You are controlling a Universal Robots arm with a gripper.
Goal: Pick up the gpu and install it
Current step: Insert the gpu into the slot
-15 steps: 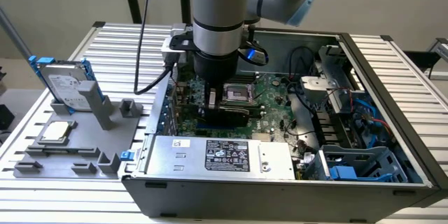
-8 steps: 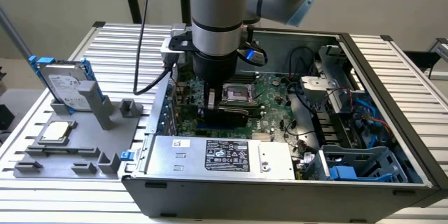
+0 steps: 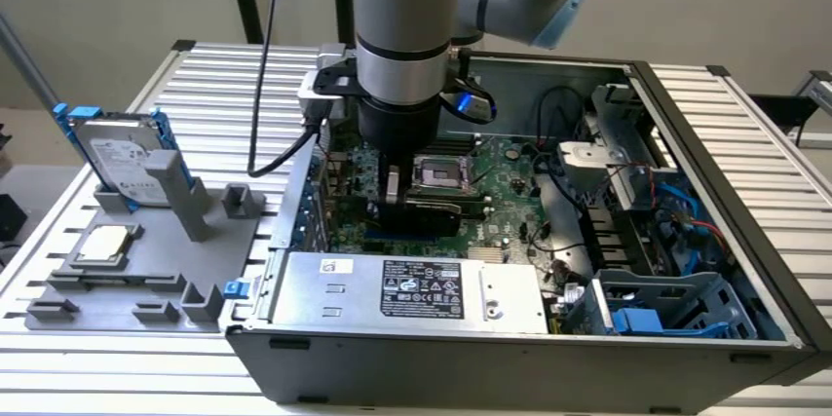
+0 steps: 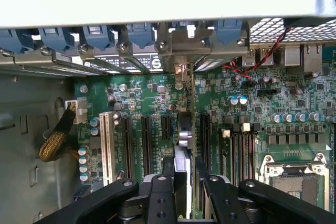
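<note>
The gpu (image 4: 182, 136) shows edge-on in the wrist view as a thin card standing upright over the green motherboard (image 4: 152, 103). It runs between the black expansion slots (image 4: 127, 145) toward a silver end bracket (image 4: 184, 40) at the case's rear wall. My gripper (image 4: 184, 170) is shut on it, one black finger on each side. In the exterior view my gripper (image 3: 413, 204) is lowered inside the open computer case (image 3: 520, 358), and the gpu (image 3: 442, 215) is a dark strip just above the board. I cannot tell whether its edge sits in a slot.
A grey fixture (image 3: 131, 289) at the exterior view's left holds a silver hard drive with blue rails (image 3: 120, 158) and a small square CPU chip (image 3: 104, 245). Inside the case are the power supply (image 3: 403, 289), the CPU socket (image 3: 435, 174), cables and a blue drive cage (image 3: 663, 309).
</note>
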